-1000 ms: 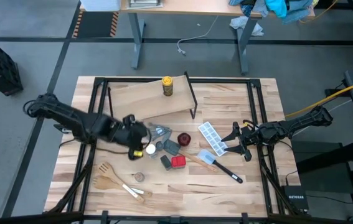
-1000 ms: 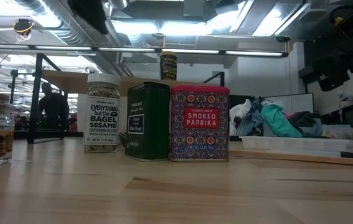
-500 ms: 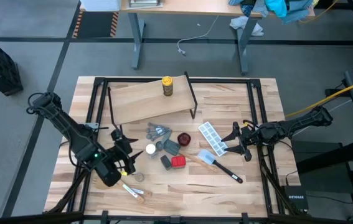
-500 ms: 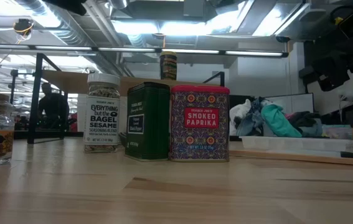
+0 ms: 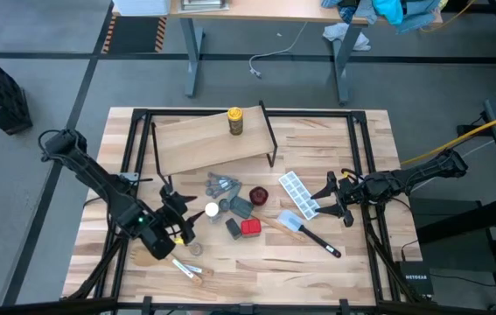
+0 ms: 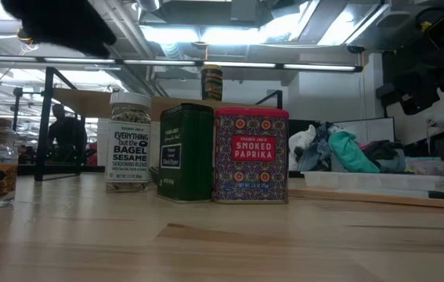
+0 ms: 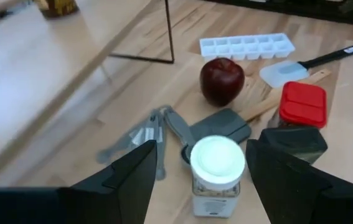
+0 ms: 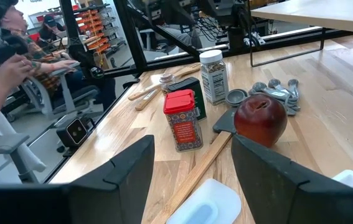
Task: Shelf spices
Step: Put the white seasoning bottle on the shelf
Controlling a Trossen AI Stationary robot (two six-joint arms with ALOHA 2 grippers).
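Note:
My left gripper [image 5: 174, 224] hovers open near the table's near-left part, facing the white-capped jar [image 7: 216, 167], which stands upright just ahead of its fingers. Beside that jar stand the dark square tin [image 5: 233, 228] and the red square tin [image 5: 250, 227]. The tiny jar [image 5: 195, 248] stands near the front edge. On the light-wood shelf plank [image 5: 197, 140] stands the yellow-capped jar [image 5: 234, 121]. My right gripper [image 5: 330, 198] waits open at the table's right side, pointed at the tins [image 8: 182, 118].
Grey measuring spoons [image 5: 223, 185] and a round dark-red object [image 5: 259, 195] lie behind the jars. An ice-cube tray [image 5: 300, 192] and a spatula [image 5: 310, 233] lie to the right, wooden utensils [image 5: 153, 248] under my left arm. A person [image 8: 2, 56] sits beyond the table.
My left gripper has drawn back from beside the white-capped jar toward the table's near-left corner, then edged a little back toward the jar. The jars and tins have stayed where they were.

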